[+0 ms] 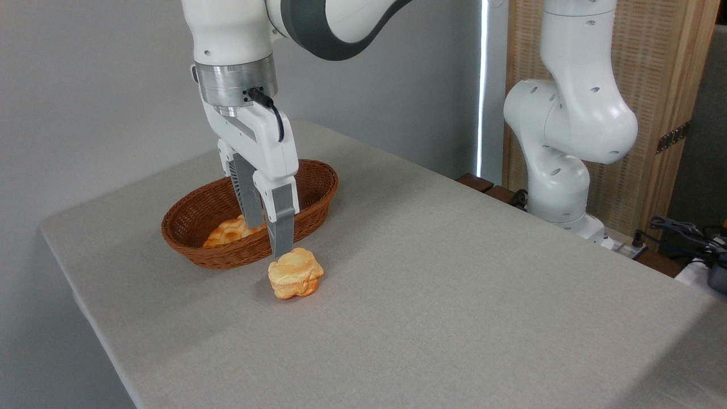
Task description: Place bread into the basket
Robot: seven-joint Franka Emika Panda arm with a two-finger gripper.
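On the grey worktop, one lobed yellow-orange bun, one brown wicker basket holding one braided loaf, one hand parted, empty.

Bench covered in matt grey woven cloth; basket woven of reddish-brown wicker; bread smooth, faintly glossy; arm shells moulded in glossy white plastic.

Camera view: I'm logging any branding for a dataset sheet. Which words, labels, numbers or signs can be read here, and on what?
None can be read.
The arm, the gripper, the bun, the basket, the loaf and the table show no print.
The clutter at the right edge is too small and blurred to tell.
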